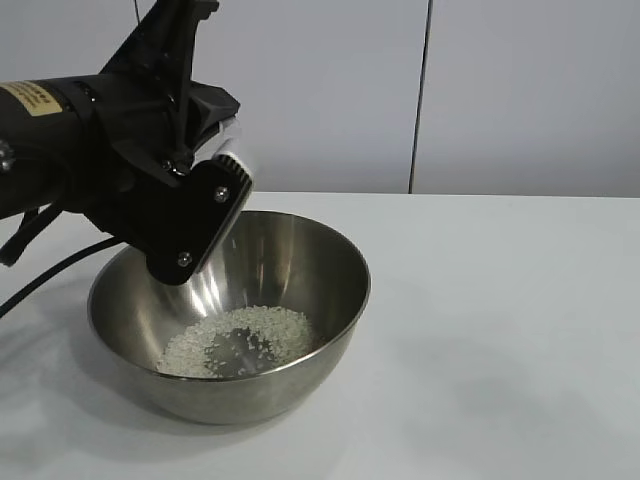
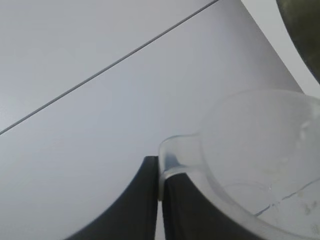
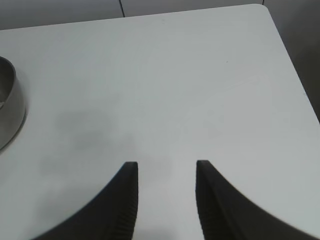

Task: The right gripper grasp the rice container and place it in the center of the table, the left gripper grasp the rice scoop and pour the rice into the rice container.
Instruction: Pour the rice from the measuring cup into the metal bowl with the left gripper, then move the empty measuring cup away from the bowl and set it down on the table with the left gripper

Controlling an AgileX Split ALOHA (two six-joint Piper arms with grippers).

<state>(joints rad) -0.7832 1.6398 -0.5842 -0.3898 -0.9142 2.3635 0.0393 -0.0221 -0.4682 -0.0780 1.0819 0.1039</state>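
The rice container (image 1: 312, 262), a shiny steel bowl, stands on the white table (image 1: 500, 300). A patch of rice (image 1: 255, 335) lies on the bowl's bottom. My left gripper (image 1: 190, 235) hangs tilted over the bowl's far left rim. In the left wrist view that left gripper (image 2: 160, 167) is shut on the rim of the clear rice scoop (image 2: 260, 150), which shows no heap of rice inside. My right gripper (image 3: 166, 170) is open over bare table (image 3: 175, 75) with nothing between its fingers. The bowl (image 3: 11, 107) shows at the edge of that view, apart from the right gripper.
A pale wall with a dark vertical seam (image 1: 420, 95) stands behind the table. The table's corner and edge (image 3: 280, 45) show in the right wrist view. A black cable (image 1: 45, 275) trails from the left arm beside the bowl.
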